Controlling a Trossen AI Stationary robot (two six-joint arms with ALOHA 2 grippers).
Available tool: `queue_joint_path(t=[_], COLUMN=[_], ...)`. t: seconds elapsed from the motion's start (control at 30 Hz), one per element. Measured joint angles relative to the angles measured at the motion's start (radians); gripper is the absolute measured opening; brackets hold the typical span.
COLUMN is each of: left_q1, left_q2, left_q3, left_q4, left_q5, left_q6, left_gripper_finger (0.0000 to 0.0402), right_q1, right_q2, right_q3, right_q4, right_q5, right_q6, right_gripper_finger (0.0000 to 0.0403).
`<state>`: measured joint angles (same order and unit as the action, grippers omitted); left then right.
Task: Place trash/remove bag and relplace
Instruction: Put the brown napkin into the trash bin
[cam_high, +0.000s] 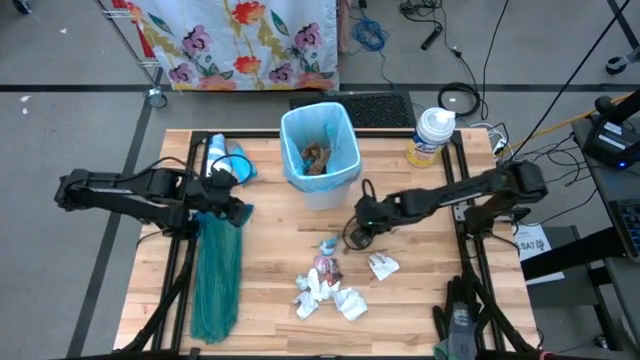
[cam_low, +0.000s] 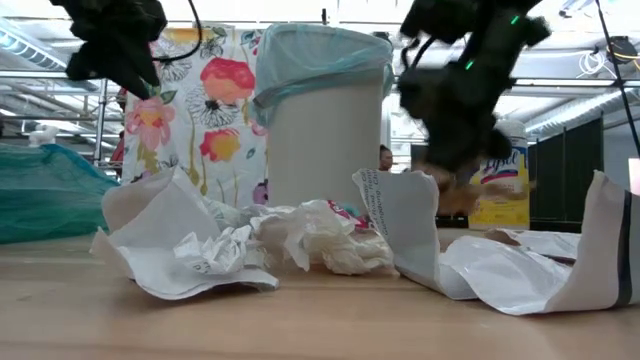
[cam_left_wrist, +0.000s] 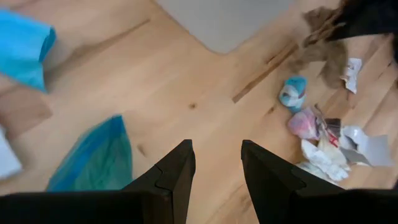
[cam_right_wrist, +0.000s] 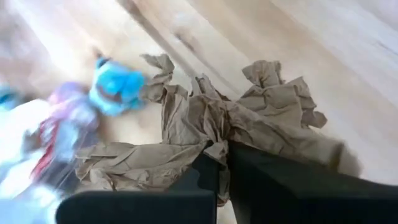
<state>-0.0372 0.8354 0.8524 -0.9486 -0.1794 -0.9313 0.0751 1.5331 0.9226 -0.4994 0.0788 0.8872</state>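
Crumpled brown paper (cam_right_wrist: 249, 118) fills the right wrist view, pinched between the right gripper (cam_right_wrist: 222, 163) fingers, which are clamped together on a fold of it. It looks light, soft and floppy: most of the wad hangs loose past the jaws, so a grip on one thin fold could slip or tear; taking the bunched middle would be safer. That gripper sits just in front of the white bin (cam_high: 322, 190), slightly to its right, lifted a bit off the table. Right arm reaches in low from the right edge, stretched nearly flat toward the bin.

Remaining trash (cam_high: 330, 285), white scraps (cam_low: 210, 245) with pink and blue bits, lies farther out in front of the bin. Pale blue bag (cam_high: 320, 145) lines the bin, some brown paper already inside.

Left gripper (cam_left_wrist: 216, 168) hovers left of the bin, fingers apart, holding nothing, above a teal-green bag (cam_high: 218, 280) lying on the table. Left arm extends in from the left edge, waiting.
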Motion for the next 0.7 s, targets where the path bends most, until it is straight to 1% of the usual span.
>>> queue_joint_path(t=[0.23,0.37,0.47,0.57,0.7], left_q1=[0.000,0.000,0.003,0.009,0.011], left_q2=[0.081,0.125,0.151,0.160,0.161], left_q3=[0.000,0.000,0.000,0.000,0.000], left_q4=[0.062,0.077,0.079,0.079,0.085], left_q5=[-0.009,-0.009,0.015,0.028,0.028], left_q6=[0.055,0.073,0.084,0.111,0.142], left_gripper_finger=[0.0137,0.0137,0.0137,0.0137,0.0137], right_q1=[0.061,0.098,0.120,0.126,0.119], right_q2=[-0.220,-0.314,-0.345,-0.347,-0.332], right_q3=[0.000,0.041,0.140,0.282,0.493], right_q4=[-0.197,-0.359,-0.551,-0.735,-0.869], right_q5=[0.007,0.060,0.126,0.174,0.251], right_q6=[0.125,0.185,0.211,0.214,0.176], right_gripper_finger=[0.0002,0.0001,0.0001,0.0000,0.0000])
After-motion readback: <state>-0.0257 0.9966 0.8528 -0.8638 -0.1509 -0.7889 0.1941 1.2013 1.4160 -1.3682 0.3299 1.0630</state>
